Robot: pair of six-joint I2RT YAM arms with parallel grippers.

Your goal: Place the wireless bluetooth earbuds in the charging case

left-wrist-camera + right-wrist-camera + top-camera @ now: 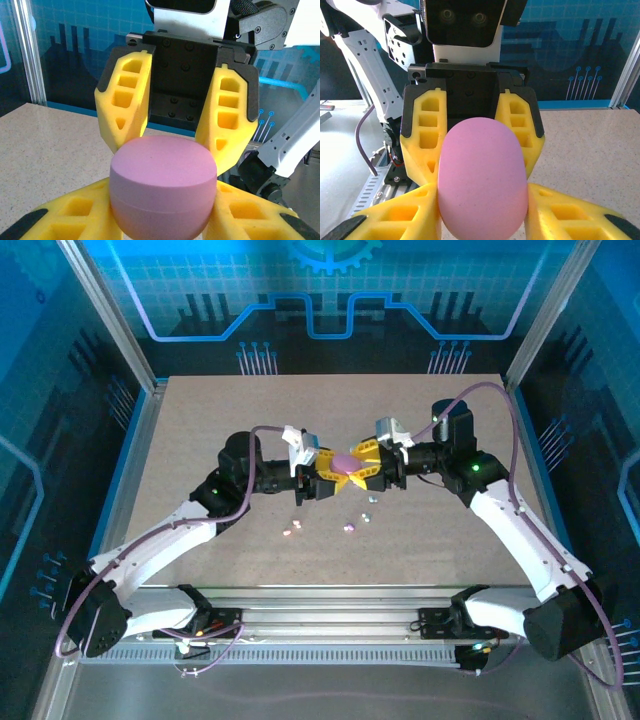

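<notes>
Here the left hand [333,476] and the right hand [360,466] meet fingertip to fingertip, each clamped on the pink charging case [346,461] held between them above the table [200,420]. The earbuds [349,527] lie scattered on the table below the hands, slightly to their near side

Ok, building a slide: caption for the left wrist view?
Left gripper and right gripper hold the closed pink charging case.

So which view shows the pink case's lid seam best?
Left wrist: the pink case sits large, its lid seam plain. Right wrist gives a smooth seamless face; top external shows it tiny between left gripper and right gripper.
</notes>
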